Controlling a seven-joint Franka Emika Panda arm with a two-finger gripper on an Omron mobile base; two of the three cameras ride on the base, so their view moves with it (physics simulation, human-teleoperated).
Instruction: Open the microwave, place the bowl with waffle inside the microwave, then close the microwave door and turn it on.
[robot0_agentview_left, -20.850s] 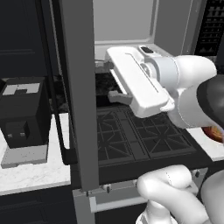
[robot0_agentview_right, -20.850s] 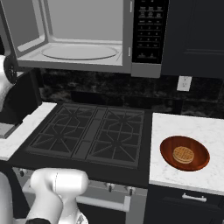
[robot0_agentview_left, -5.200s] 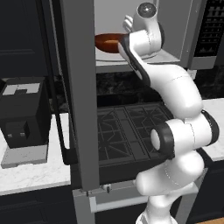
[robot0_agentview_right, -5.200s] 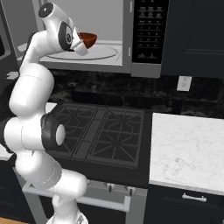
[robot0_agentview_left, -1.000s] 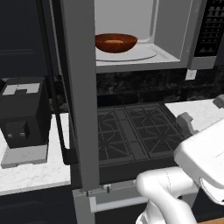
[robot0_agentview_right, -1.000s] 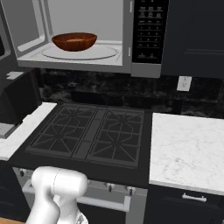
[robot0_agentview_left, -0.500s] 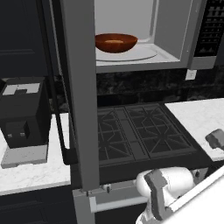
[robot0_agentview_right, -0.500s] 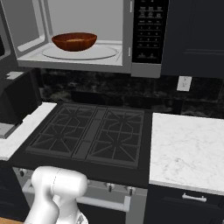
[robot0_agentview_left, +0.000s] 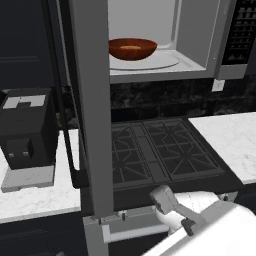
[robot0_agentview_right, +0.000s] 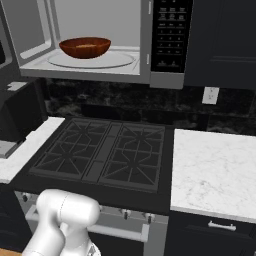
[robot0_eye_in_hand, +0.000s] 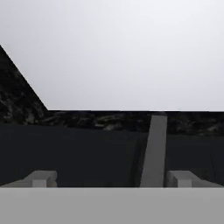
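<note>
I see the bowl with waffle (robot0_agentview_left: 132, 48) sitting inside the microwave (robot0_agentview_right: 95, 42), on the round turntable (robot0_agentview_right: 92, 60) toward its left side; in the right base view it lies in the upper left of the frame, and in the left base view at top centre. The microwave door (robot0_agentview_left: 92, 110) stands swung wide open, edge-on to the left base camera as a tall grey band left of centre, its black bar handle (robot0_agentview_left: 65, 120) just to the left of it. The black button panel (robot0_agentview_right: 171, 35) is at the right of the cavity. Below lies the dark gas cooktop (robot0_agentview_right: 102, 152), with white marble counter (robot0_agentview_right: 215, 170) to its right and a black coffee machine (robot0_agentview_left: 26, 127) at the left. The gripper (robot0_eye_in_hand: 112, 178) is open, empty, its two pale fingertips (robot0_eye_in_hand: 41, 178) wide apart at the bottom of the hand view.
</note>
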